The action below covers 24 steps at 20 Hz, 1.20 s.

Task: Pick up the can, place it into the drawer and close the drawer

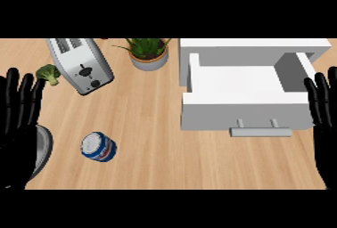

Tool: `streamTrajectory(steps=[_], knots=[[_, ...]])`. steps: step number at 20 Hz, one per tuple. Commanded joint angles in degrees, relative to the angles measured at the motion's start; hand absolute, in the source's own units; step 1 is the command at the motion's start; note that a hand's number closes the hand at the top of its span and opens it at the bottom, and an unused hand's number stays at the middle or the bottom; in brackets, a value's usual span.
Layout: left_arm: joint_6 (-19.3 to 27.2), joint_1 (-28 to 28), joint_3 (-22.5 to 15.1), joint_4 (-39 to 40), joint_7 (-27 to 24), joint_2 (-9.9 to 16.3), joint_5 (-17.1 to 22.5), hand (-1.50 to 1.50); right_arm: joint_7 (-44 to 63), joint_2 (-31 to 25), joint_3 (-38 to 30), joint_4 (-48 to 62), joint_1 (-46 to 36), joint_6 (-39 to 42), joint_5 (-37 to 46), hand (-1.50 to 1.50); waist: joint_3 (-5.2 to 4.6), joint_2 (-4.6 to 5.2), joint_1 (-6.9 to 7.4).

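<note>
- Two hands show, one at each side edge, both resting with fingers up.
- Left hand (18,116) — fingers straight and slightly spread, holding nothing; it lies over a grey rounded thing (42,149) at the left edge that I cannot identify.
- Right hand (324,111) — fingers straight and close together, empty, just beside the drawer's right wall.
- The can (99,147) sits on the wooden surface (158,133) at lower left, blue and white, well apart from the drawer and touched by neither hand.
- The drawer (247,95) is white, pulled open, its handle (260,131) facing the lower edge; nothing lies inside.
- A toaster (80,64) lies tilted at upper left, broccoli (48,73) just beside it on the left.
- A potted plant (149,53) stands between toaster and drawer.
</note>
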Motion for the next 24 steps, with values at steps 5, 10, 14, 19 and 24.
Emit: streamTrajectory(steps=[5, 10, 14, 19, 24], knots=[[-19.1, 3.3, -1.1, -0.8, -0.5, 7.5, 17.7, -1.5, 2.1, 0.4, 0.8, -0.4, 0.3, 1.7, -2.9, -1.5, -0.13, 0.75, 0.38], [-23.6, 11.6, 2.7, 1.1, 10.5, 16.1, 21.0, -1.5, 10.6, 2.3, -3.8, 2.7, 8.0, -4.9, -0.5, -1.5, -0.06, 0.63, 0.69], [-28.3, 11.9, 12.1, 1.0, 14.4, 22.3, 32.1, -1.5, 12.4, -1.3, -8.3, 1.1, 8.4, -1.4, -5.4, -1.5, -0.02, 0.7, 0.45], [-32.6, 19.5, 15.7, -2.4, 13.8, 21.1, 35.2, -1.5, 9.7, -0.7, -10.6, -5.1, 18.2, 2.2, -9.2, -1.5, -0.02, 0.58, 0.29], [-33.8, 16.6, 19.8, -2.3, 18.6, 22.2, 39.8, -1.5, 7.4, -2.2, -15.6, -0.8, 17.8, 6.5, -14.1, -1.5, -0.01, 0.71, 0.19]])
